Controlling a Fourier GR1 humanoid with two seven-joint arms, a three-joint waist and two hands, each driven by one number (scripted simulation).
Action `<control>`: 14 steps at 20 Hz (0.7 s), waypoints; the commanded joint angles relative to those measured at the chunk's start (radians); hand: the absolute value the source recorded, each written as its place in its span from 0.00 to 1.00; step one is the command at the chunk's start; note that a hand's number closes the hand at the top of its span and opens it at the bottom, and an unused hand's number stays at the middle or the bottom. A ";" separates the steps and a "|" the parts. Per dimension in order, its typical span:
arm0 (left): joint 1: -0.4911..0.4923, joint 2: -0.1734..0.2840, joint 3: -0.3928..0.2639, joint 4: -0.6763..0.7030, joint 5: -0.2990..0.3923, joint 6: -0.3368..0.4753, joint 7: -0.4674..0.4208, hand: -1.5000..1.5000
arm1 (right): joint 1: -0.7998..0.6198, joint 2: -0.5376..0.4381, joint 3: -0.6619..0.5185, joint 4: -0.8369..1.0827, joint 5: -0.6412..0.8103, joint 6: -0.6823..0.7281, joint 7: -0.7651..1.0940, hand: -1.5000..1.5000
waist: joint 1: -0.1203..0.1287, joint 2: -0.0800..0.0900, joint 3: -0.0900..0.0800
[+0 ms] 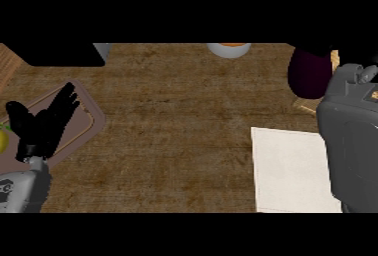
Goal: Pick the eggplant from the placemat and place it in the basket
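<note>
The dark purple eggplant (308, 75) hangs at the upper right, clear of the white placemat (289, 170), which lies bare at the lower right. My right hand (325, 50) shows as a black shape over the eggplant's top, curled on it, with the grey forearm rising from the lower right and hiding much of it. Wooden parts of the basket (304, 106) peek out beneath and beside the eggplant; most of the basket is hidden by the arm. My left hand (43, 127) rests open at the left edge, fingers up.
A brown tray (85, 122) lies under the left hand, with a yellow-green item (4, 141) at its left edge. A white bowl (229, 49) stands at the back centre. A black block (63, 55) fills the back left corner. Brown countertop spans the middle.
</note>
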 commanded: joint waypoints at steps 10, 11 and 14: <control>-0.008 -0.029 0.002 0.026 -0.031 0.011 -0.018 0.50 | 0.110 -0.197 -0.211 0.284 -0.093 -0.121 -0.327 1.00 | -0.002 0.002 0.000; -0.035 0.026 0.045 0.005 0.011 -0.036 0.019 0.50 | 0.119 -0.167 -0.189 0.266 -0.083 -0.135 -0.311 1.00 | -0.001 0.000 0.000; -0.025 0.003 0.022 0.044 -0.021 -0.028 -0.022 0.50 | 0.117 -0.227 -0.289 0.377 -0.173 -0.184 -0.449 1.00 | -0.001 0.002 0.001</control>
